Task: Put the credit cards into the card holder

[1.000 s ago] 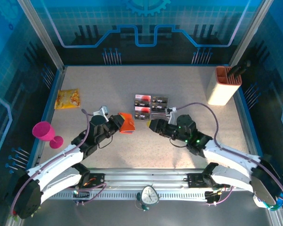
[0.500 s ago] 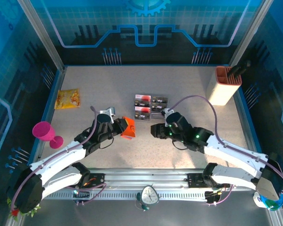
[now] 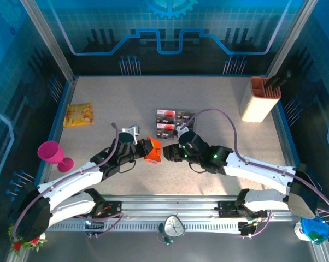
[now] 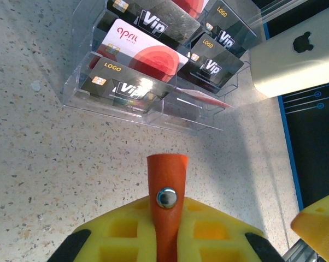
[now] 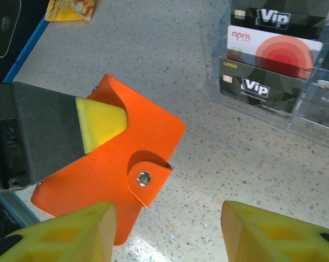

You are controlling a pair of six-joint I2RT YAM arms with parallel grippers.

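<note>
Your left gripper (image 3: 144, 149) pinches the shut holder (image 5: 121, 164) mid-scene, just near of the cards (image 4: 137, 54), presenting its clasp (image 5: 144, 177) so your right gripper (image 3: 171, 152), jaws apart and empty, can probably open it.

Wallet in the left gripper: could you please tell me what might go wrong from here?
1. The left gripper pinches the wallet near one edge; the open right gripper tugging the snapped tab could twist it loose.
2. The card tray stands close behind; the right arm might nudge it.
</note>
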